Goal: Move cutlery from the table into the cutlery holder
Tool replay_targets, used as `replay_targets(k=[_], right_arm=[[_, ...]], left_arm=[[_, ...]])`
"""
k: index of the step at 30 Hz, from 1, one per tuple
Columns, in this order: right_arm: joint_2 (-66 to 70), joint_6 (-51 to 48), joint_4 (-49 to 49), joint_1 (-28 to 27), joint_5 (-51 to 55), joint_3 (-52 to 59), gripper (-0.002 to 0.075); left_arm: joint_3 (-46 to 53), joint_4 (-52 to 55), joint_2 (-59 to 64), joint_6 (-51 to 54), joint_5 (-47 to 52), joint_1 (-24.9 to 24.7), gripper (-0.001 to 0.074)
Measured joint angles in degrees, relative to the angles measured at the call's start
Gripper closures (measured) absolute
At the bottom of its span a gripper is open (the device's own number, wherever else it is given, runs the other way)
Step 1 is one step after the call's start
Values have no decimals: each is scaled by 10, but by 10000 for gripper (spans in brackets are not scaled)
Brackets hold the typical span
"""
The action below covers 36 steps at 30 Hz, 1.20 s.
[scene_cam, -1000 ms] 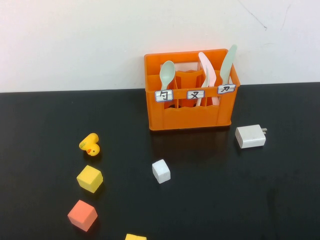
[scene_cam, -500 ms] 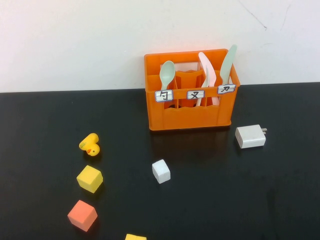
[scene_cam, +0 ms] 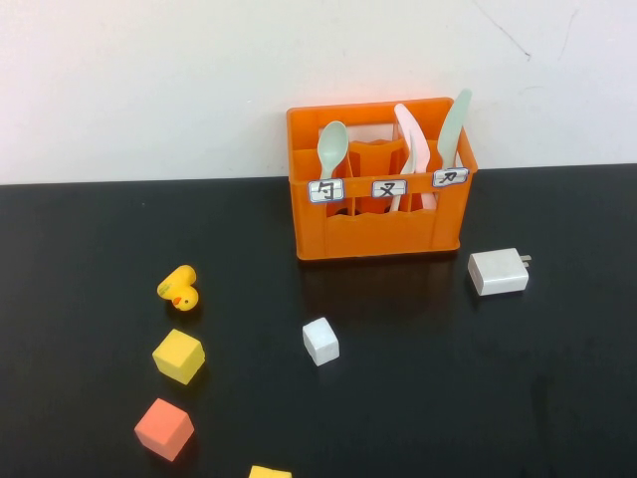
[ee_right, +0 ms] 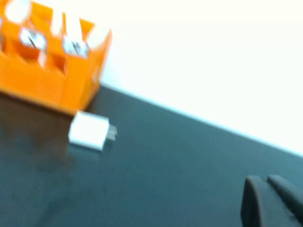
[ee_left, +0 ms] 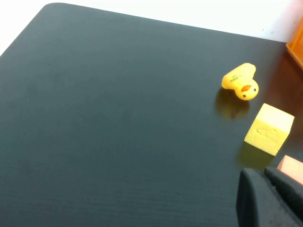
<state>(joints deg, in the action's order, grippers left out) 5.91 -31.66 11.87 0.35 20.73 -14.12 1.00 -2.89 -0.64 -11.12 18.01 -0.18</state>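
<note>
The pale mint-green spoon (scene_cam: 332, 149) stands bowl-up in the left compartment of the orange cutlery holder (scene_cam: 383, 229) at the back of the black table (scene_cam: 478, 398). A pale pink utensil (scene_cam: 411, 139) and a green knife-like utensil (scene_cam: 454, 124) stand in its middle and right compartments. No cutlery lies on the table. Neither gripper shows in the high view. My left gripper (ee_left: 262, 174) is shut and empty above the table near the coloured cubes. My right gripper (ee_right: 264, 180) is shut and empty above the table, apart from the holder (ee_right: 47, 80).
A yellow duck (scene_cam: 179, 289), a yellow cube (scene_cam: 179, 356), a red cube (scene_cam: 164, 428) and another yellow piece (scene_cam: 269, 472) lie front left. A white cube (scene_cam: 320, 341) sits in the middle. A white charger (scene_cam: 499, 271) lies right of the holder.
</note>
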Motion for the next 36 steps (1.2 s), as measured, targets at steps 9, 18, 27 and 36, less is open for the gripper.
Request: replay_targets(k=[9,18,27,36], right_arm=[[-46,0,29,-15,-65,153,728],[-66,0,36,-15,-13,155,728],[-66,1,52,-15,-6,154,728],[-66,232,-84,-3,-7,153,728]], left_arm=[[0,0,0,2,0,0,736],[0,0,0,-7,0,0,736],[0,0,0,-7,0,0,736],[0,0,0,-7,0,0,736]])
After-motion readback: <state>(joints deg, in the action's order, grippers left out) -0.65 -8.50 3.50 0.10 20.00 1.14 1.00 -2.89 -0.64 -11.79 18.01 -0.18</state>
